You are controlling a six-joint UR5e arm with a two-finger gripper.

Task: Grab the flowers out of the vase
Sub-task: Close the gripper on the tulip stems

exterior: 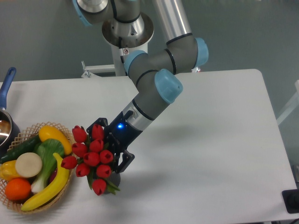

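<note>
Hand (108,148) with fingers spread apart around the flowers (90,157), vase (113,178) mostly hidden beneath.

**Layout on the surface**

The flowers (92,157) stand in the vase (113,179) near the front of the surface (210,140). The tool (108,147) sits just right of the bunch — fingers either side. The basket (65,133) lies just left; the saucepan (6,116) behind it, at the left edge.
</note>
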